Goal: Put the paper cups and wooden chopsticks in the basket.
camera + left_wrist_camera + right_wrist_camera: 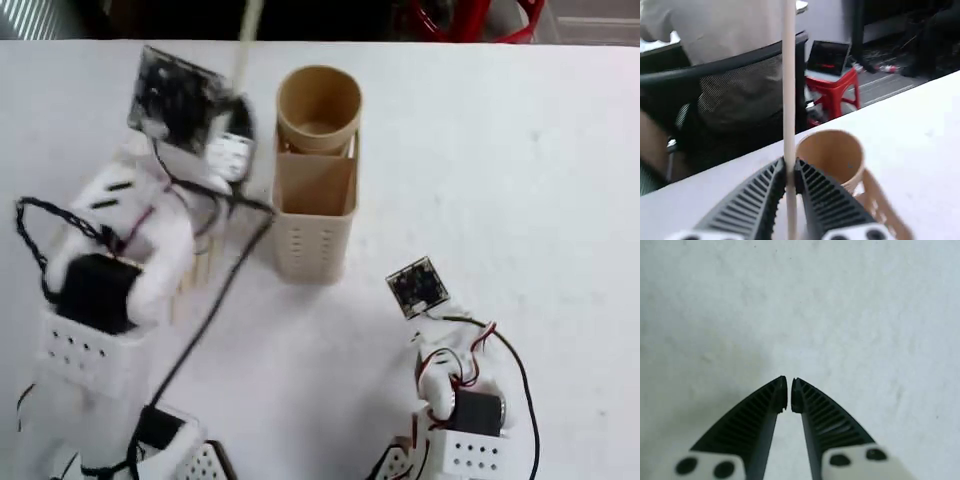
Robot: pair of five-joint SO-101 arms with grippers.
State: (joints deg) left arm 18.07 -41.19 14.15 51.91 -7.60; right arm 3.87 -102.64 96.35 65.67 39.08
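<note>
Your left fingers (771, 185) clamp the slim pale wooden chopstick (788, 75); light, stiff, it may pivot; right fingers (757, 415) closed, empty.

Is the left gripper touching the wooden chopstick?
Touching. The left wrist view shows the left gripper shut on the wooden chopstick, both jaws pressed against its sides.
</note>
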